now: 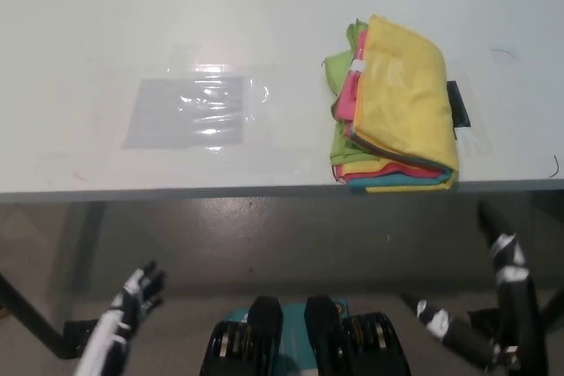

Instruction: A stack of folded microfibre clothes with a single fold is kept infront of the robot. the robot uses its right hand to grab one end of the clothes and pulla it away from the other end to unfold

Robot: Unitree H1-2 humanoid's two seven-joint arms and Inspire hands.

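A stack of folded cloths [397,112] lay on the white table [264,24], toward its right side and close to the near edge, with a yellow cloth [405,94] on top and pink, green, teal and red layers showing at the left and front edges. A small white tag [357,68] showed on the stack's left side, and a dark patch [458,103] on the table peeked out just beside its right edge. Well apart to the left, a clear plastic sheet [194,112] lay flat on the tabletop. Both hands showed below the table edge in the head view, away from the cloths: the left hand [139,292] at lower left with fingers loosely apart, holding nothing, and the right hand [493,305] at lower right, fingers spread wide and empty.
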